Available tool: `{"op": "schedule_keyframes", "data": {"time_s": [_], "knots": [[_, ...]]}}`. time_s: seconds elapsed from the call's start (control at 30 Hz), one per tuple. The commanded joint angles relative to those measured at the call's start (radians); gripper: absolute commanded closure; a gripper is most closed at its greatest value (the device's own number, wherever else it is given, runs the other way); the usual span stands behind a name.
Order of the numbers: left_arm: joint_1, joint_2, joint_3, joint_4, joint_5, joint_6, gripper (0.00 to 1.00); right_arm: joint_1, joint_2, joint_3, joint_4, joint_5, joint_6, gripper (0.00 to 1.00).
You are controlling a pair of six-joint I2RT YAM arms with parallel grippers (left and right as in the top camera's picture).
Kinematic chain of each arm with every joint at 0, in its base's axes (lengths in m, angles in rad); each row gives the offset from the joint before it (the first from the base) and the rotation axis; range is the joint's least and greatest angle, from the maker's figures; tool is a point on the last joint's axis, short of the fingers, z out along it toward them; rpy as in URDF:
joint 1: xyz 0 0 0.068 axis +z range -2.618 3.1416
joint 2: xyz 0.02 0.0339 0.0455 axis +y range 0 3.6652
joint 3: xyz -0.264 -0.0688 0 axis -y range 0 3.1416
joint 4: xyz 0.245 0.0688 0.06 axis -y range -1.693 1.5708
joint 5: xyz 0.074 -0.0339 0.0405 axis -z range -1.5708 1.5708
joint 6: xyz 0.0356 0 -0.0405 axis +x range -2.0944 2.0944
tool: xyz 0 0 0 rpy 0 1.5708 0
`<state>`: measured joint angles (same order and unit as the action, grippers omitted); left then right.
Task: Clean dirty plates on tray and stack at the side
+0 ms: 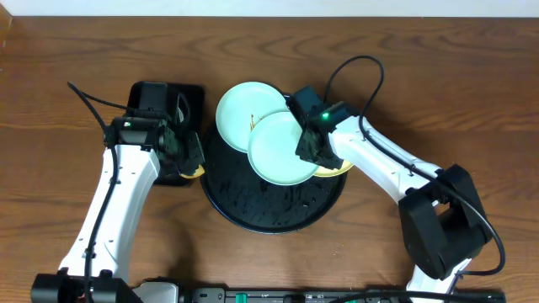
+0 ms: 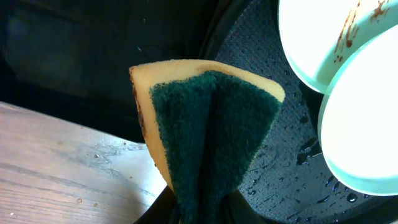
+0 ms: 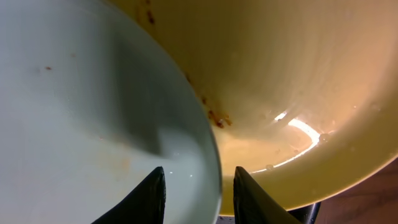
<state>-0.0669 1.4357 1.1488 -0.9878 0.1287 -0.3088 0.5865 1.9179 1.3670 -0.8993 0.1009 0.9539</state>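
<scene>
closely seen, the right gripper [image 3: 207, 198] straddles the rim of the near green plate [image 3: 81, 93]. one finger lies over the plate's face, the other past its edge, above the yellow plate [image 3: 292, 68]. its jaws stand part open; whether they pinch the rim i cannot tell. the near half of the tray [image 1: 253, 215] is bare and wet. further in, the near green plate overlaps the yellow plate on the right, which pokes past the tray's right rim and has a brown smear. left, the left gripper [image 1: 187, 154] is clamped on a folded sponge [image 2: 205, 124] over the tray's left rim, apart from the plates. farthest, the far green plate [image 1: 244, 109], streaked brown, overhangs the far rim beside a small tray [image 1: 195, 91].
</scene>
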Motion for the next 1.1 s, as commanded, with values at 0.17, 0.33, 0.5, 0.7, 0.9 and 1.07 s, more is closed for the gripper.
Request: {"op": "schedule_keyframes", "data": {"time_s": [0.17,0.33,0.5,0.7,0.9,1.07], "knots": [[0.005,-0.001,0.018,-0.006,-0.006,0.021,0.83,-0.005,-0.001,-0.04,0.026,-0.001,0.037,0.68],[0.005,-0.001,0.018,-0.013,-0.006,0.021,0.83,-0.005,-0.001,-0.04,0.059,-0.001,0.037,0.8],[0.005,-0.001,0.018,-0.025,-0.01,0.032,0.83,-0.004,-0.001,-0.04,0.08,-0.001,0.049,0.67],[0.005,-0.001,0.018,-0.025,-0.01,0.036,0.83,-0.003,-0.001,-0.04,0.082,0.0,0.049,0.73],[0.005,-0.001,0.018,-0.026,-0.01,0.036,0.83,-0.002,-0.001,-0.055,0.108,-0.001,0.062,0.75],[0.005,-0.001,0.018,-0.026,-0.01,0.036,0.83,-0.002,-0.001,-0.104,0.164,-0.021,0.071,0.76]]}}
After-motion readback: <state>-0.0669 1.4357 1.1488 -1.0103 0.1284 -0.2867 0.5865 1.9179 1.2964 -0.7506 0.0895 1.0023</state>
